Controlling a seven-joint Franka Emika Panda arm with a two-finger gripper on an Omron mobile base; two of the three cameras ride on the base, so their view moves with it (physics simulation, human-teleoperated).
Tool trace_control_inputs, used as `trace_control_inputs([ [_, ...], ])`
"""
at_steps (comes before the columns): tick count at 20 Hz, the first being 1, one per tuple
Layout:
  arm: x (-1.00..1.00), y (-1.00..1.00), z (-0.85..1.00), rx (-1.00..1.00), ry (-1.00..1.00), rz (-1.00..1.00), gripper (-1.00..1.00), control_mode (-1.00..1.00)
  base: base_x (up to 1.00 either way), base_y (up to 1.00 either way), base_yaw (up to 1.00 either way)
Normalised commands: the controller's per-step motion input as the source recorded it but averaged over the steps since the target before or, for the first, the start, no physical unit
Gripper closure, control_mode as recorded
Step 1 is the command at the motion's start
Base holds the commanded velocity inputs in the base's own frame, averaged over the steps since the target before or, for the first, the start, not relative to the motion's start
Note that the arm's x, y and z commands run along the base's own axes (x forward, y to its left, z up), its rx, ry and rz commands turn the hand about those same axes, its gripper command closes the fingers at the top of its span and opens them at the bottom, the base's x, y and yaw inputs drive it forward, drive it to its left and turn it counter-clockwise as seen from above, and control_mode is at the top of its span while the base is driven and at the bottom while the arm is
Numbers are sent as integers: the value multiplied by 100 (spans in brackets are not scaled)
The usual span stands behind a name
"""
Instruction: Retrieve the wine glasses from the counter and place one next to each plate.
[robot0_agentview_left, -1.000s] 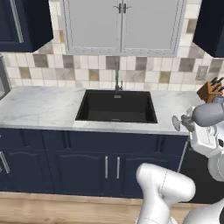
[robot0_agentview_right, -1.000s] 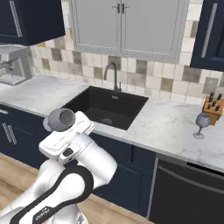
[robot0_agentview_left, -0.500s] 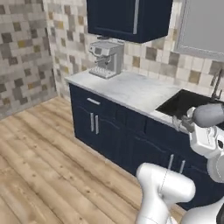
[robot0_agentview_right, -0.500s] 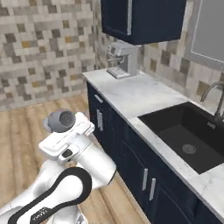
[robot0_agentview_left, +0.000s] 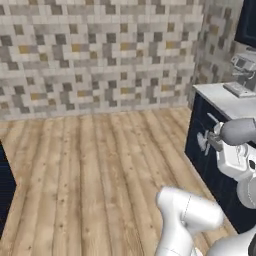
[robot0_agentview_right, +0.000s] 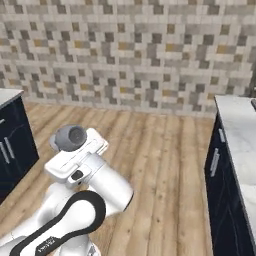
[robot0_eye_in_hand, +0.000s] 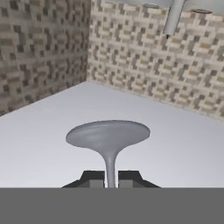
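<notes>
Gripper is closed on the thin stem of a wine glass, its two dark finger tips pressing the stem from both sides. In the hand view the round foot of the glass spreads wide beyond the fingers. In the left base view the glass shows small at the end of the arm, in front of the dark navy cabinets. Above these cabinets lies the white marble counter, with a coffee machine on it. Wooden floor and a mosaic tile wall lie ahead. In the right base view another navy cabinet stands at the left edge.
</notes>
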Motion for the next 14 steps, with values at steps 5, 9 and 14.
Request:
trace_control_inputs([
  [5,0,0,0,0,0,0,100,100,0,0,100],
  [9,0,0,0,0,0,0,100,100,0,0,100],
  [14,0,0,0,0,0,0,100,100,2,0,100],
])
